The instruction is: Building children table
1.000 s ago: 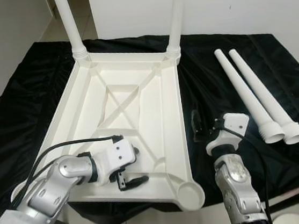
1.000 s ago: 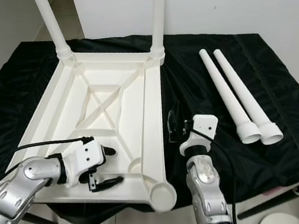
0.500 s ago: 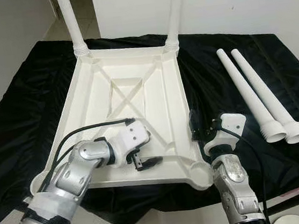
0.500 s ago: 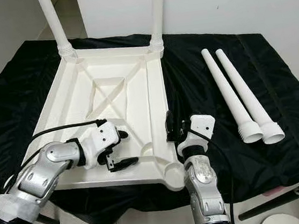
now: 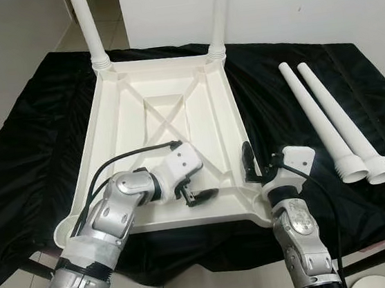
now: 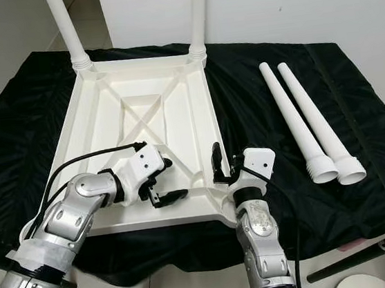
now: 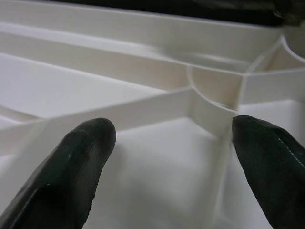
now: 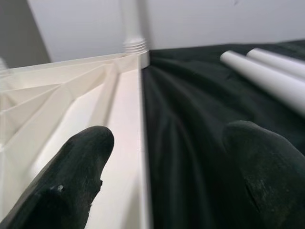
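Lying upside down on a black cloth (image 5: 27, 156), the white tabletop (image 5: 168, 112) shows its ribbed underside, with 2 legs (image 5: 87, 31) already standing upright in the corner sockets on its far edge. 2 loose legs (image 5: 319, 126) lie side by side on the cloth to the right of the tabletop, well apart from it, their wide ends toward the robot. The left gripper (image 5: 197, 196) hangs over the tabletop's near edge, inside the frame, fingers (image 7: 81, 162) spread and holding nothing. The right gripper (image 5: 254, 168) sits at the tabletop's near right corner, released too, 1 finger (image 8: 71, 181) over the tabletop's right rim and the other (image 8: 264, 167) over the cloth just beside it.
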Robot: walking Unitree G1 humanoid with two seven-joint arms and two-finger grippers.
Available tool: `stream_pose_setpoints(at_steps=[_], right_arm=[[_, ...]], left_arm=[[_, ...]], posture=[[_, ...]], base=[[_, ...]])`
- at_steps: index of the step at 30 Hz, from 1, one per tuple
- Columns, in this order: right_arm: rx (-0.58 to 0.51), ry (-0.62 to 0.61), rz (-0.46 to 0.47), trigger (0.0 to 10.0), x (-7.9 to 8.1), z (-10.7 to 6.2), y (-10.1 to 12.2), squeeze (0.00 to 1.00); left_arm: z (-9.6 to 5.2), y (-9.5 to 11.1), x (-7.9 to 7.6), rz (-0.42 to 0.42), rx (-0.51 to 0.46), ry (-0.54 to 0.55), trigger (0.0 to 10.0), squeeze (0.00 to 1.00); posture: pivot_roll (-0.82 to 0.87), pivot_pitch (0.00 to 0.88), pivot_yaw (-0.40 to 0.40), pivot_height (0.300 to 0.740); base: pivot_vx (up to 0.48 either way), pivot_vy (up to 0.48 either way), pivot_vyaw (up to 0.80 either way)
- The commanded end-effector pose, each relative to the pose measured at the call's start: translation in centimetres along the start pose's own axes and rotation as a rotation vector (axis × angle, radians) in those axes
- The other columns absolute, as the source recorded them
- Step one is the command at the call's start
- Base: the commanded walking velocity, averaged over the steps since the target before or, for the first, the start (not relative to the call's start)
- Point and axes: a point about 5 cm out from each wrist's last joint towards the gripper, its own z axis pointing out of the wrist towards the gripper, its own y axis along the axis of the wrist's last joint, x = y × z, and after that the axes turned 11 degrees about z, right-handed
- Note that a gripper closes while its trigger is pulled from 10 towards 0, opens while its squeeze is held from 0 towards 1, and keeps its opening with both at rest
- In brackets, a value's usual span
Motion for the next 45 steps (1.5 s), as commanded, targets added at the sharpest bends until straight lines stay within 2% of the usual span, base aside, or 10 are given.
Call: stream_pose_setpoints(at_steps=[1, 3, 4, 5, 7, 14, 15, 17, 22, 45], right_arm=[[-0.005, -0.033, -0.024, 10.0, -0.6, -0.2, -0.2, 0.0], [-0.011, -0.043, -0.033, 10.0, -0.9, -0.1, -0.1, 0.0], [-0.02, -0.062, -0.039, 10.0, -1.4, 0.0, 0.1, 0.0], [-0.029, -0.077, -0.043, 10.0, -1.9, 0.2, 0.3, 0.0], [-0.045, -0.097, -0.049, 10.0, -2.6, 0.4, 0.7, 0.0], [-0.066, -0.179, -0.096, 10.0, -4.3, 0.8, 1.3, 0.0], [-0.071, -0.25, -0.131, 10.0, -5.4, 0.9, 1.6, 0.0], [-0.071, -0.35, -0.176, 10.0, -7.0, 0.9, 1.8, 0.0], [-0.055, -0.438, -0.212, 10.0, -8.7, 0.9, 2.2, 0.0], [-0.046, -0.59, -0.268, 10.0, -14.1, 0.0, 4.3, 0.0]], left_arm=[[-1.3, 0.3, 2.9, 0.025, 0.044, 0.458, 10.0, 0.0], [-1.5, 0.5, 2.7, 0.039, 0.019, 0.443, 10.0, 0.0], [-1.6, 0.7, 2.1, 0.009, -0.022, 0.377, 10.0, 0.16], [-1.7, 0.8, 1.6, -0.03, -0.062, 0.318, 10.0, 1.0], [-1.9, 1.1, 0.9, -0.028, -0.107, 0.245, 10.0, 1.0], [-2.0, 2.0, 0.8, -0.005, -0.153, 0.212, 10.0, 1.0], [-2.0, 2.3, 0.9, -0.011, -0.169, 0.215, 10.0, 0.0], [-1.9, 3.0, 1.4, -0.087, -0.207, 0.243, 10.0, 0.0], [-1.3, 3.9, 1.3, -0.201, -0.25, 0.254, 10.0, 0.0], [1.2, 5.8, 0.2, -0.362, -0.252, 0.318, 10.0, 0.0]], posture=[[0.02, 0.087, -0.003, 0.74], [0.02, 0.087, -0.002, 0.74], [0.02, 0.086, -0.001, 0.74], [0.02, 0.086, -0.001, 0.74], [0.03, 0.084, -0.002, 0.74], [0.03, 0.085, -0.002, 0.74], [0.02, 0.086, -0.004, 0.74], [0.02, 0.089, -0.006, 0.74], [0.01, 0.095, -0.005, 0.74], [-0.02, 0.121, 0.004, 0.74]], base=[[0.0, 0.0, 0.0], [0.0, 0.0, 0.0], [0.0, 0.0, 0.0], [0.0, 0.0, 0.0], [0.0, 0.0, 0.0], [0.0, 0.0, 0.0], [0.0, 0.0, 0.0], [0.0, 0.0, 0.0], [0.0, 0.0, 0.0], [0.0, 0.0, 0.0]])
